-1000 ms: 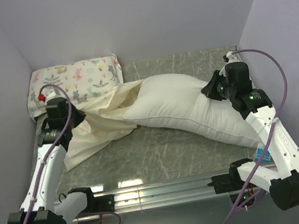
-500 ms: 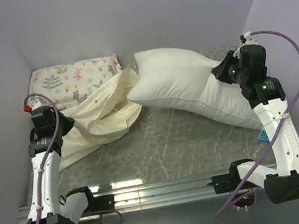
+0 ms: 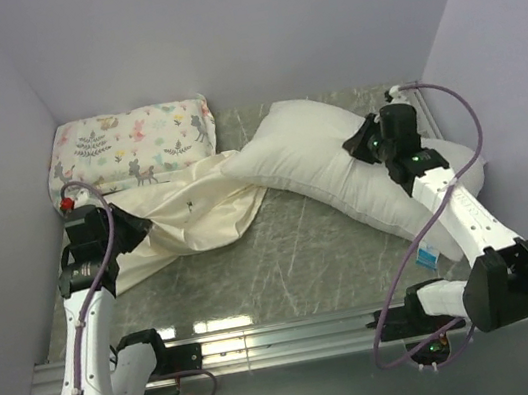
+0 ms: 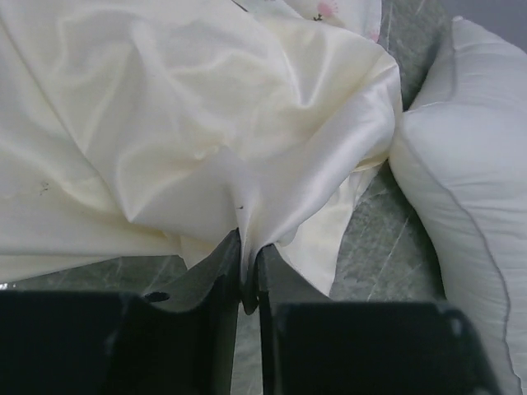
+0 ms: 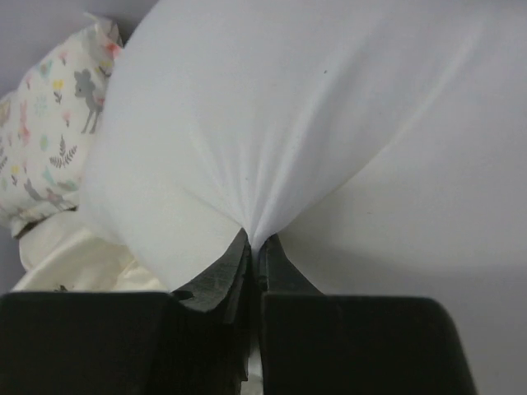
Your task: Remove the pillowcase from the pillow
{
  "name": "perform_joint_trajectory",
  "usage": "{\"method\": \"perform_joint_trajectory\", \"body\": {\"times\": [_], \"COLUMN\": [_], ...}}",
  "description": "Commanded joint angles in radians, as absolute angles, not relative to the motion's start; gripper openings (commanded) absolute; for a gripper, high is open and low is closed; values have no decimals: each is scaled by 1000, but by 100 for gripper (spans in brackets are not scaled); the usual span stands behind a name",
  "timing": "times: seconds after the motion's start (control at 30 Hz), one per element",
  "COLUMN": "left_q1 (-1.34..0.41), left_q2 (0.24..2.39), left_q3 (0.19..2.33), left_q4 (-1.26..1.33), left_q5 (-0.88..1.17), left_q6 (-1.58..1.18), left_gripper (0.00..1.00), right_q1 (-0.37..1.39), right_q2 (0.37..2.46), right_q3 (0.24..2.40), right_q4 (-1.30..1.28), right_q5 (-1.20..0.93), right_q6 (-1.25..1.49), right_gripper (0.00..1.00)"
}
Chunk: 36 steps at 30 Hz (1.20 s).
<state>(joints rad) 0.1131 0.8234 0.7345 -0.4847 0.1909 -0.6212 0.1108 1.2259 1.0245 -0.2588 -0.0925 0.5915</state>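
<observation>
The cream, glossy pillowcase point(image 3: 191, 215) lies limp and crumpled on the left of the table. My left gripper point(image 3: 132, 227) is at its left edge; in the left wrist view the gripper point(image 4: 249, 257) pinches a fold of the pillowcase point(image 4: 206, 123) between nearly closed jaws. The plump white pillow point(image 3: 313, 154) lies bare across the middle, its left tip touching the pillowcase. My right gripper point(image 3: 359, 148) is shut on a pinch of the pillow point(image 5: 313, 107), seen bunched at the gripper point(image 5: 257, 247). A blue label point(image 3: 426, 256) shows at the pillow's near right corner.
A smaller pillow printed with animals and leaves point(image 3: 133, 143) sits in the back left corner against the walls. Lilac walls close in the left, back and right sides. The grey marbled tabletop point(image 3: 295, 258) is bare in front of the pillow, up to the metal rail.
The right arm lifted the pillow rightward, then lowered it back toward the middle. The pillowcase stayed crumpled beside its left end. The left gripper drew nearer.
</observation>
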Motion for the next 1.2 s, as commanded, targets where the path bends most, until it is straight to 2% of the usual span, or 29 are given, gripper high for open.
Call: {"method": "perform_joint_trajectory", "body": {"times": [0.0,0.03,0.07,0.1,0.13,0.17,0.2,0.23,0.27,0.3,0.4,0.5,0.53,0.6,0.87,1.17], "left_q1": [110,107,104,101,80,63,42,-19,-58,-101,-330,-415,-443,-459,-486,-554], "left_q2": [818,819,821,818,812,807,795,792,792,801,836,870,876,885,862,936], "left_q3": [785,790,796,798,802,807,824,834,848,879,946,988,992,988,959,1058], "left_q4": [-474,-480,-485,-491,-495,-503,-508,-520,-526,-531,-554,-549,-543,-512,-463,-486], "left_q5": [271,279,288,301,292,267,212,168,125,83,-107,-216,-224,-213,-189,-249], "left_q6": [-606,-588,-577,-557,-551,-548,-545,-543,-548,-557,-589,-604,-601,-588,-534,-514], "left_gripper": [19,25,30,44,51,57,64,76,80,84,91,92,96,99,99,99], "right_q1": [167,178,189,202,209,215,216,216,216,218,218,218,218,218,218,219], "right_q2": [1183,1178,1174,1155,1144,1132,1111,1100,1088,1062,1002,938,919,862,638,640], "right_q3": [986,967,957,950,937,936,934,937,937,936,922,897,878,850,697,653], "right_q4": [-8,-9,-11,-14,-20,-31,-56,-75,-90,-113,-158,-181,-195,-210,-239,-256], "right_q5": [-89,-74,-68,-69,-75,-81,-89,-110,-121,-136,-147,-164,-170,-175,-129,-121], "right_q6": [614,603,597,591,578,574,568,557,554,548,531,512,505,503,489,474], "right_gripper": [0,0,7,15,24,43,52,59,70,90,94,95,96,96,99,100]}}
